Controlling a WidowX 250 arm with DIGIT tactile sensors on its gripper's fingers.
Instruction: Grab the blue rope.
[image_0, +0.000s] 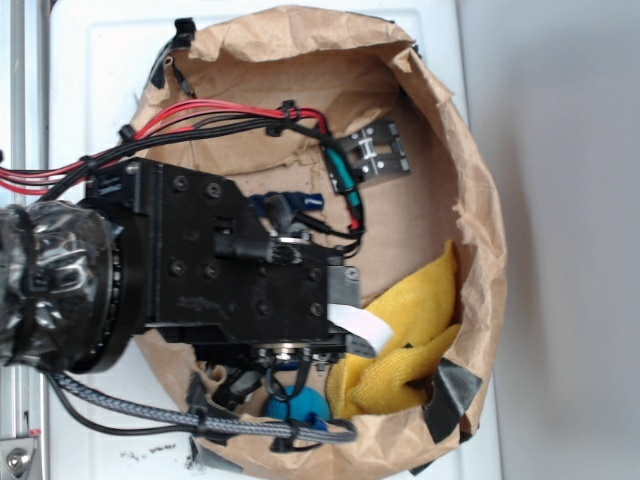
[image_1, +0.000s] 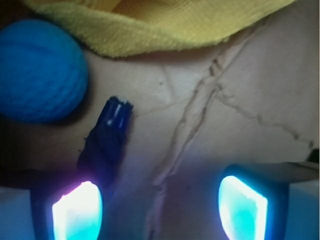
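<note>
Navy blue rope (image_1: 106, 137) end lower left, beside left pad; claw (image_1: 160, 210) spread, empty. Approach step; next shift left, close.

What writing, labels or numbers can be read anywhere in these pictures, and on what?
None can be read.
White tag on the robot arm: blank or too blurred to tell.
Blue rope, blue ball, yellow cloth, paper bag: no markings show.
</note>
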